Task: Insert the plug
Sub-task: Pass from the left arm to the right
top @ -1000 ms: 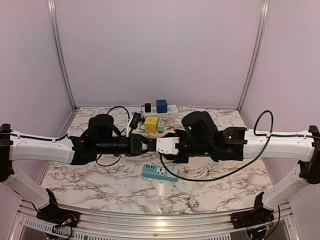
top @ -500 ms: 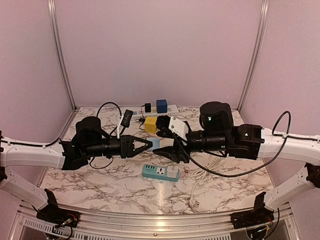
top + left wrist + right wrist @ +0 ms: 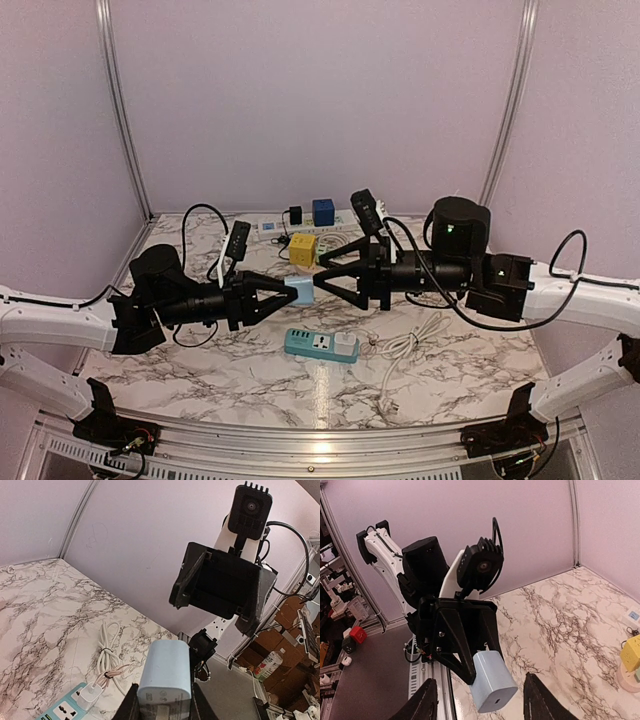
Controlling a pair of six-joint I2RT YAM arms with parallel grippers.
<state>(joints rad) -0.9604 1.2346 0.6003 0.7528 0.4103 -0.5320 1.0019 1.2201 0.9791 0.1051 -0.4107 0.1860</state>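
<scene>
Left wrist: pincer [image 3: 164, 707] clamps smooth boxy plug [image 3: 165, 677].

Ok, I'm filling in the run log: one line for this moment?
left gripper: shut on blue plug | right gripper: open, empty | power strip: blue plug not inserted

Even, soft pinkish light, sharp focus, glare on front rail [image 3: 318, 447]

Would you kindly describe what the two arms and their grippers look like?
The left arm and right arm have white links with black joints and looping black cables. The left gripper and right gripper are black with tapering triangular fingers.
</scene>
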